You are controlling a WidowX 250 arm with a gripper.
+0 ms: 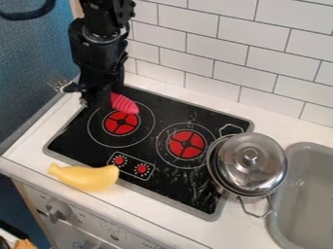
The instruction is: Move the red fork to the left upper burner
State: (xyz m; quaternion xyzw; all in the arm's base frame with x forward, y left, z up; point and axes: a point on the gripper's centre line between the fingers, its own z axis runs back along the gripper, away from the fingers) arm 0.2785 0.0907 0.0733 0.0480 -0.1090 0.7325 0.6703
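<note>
The black gripper (98,99) hangs over the back left part of the black stove top, beside the left burner. A pinkish-red ribbed piece (123,103), which looks like part of the red fork, shows against the gripper's right side. It lies over the upper edge of the left burner (121,123); the rest of it is hidden behind the gripper. Whether it is held or only lies behind the gripper I cannot tell.
A yellow banana-like toy (84,177) lies across the stove's front left edge. The right burner (187,144) is beside a lidded metal pot (250,163) at the stove's right edge. A grey sink (305,194) is further right, and a tiled wall (214,46) stands behind.
</note>
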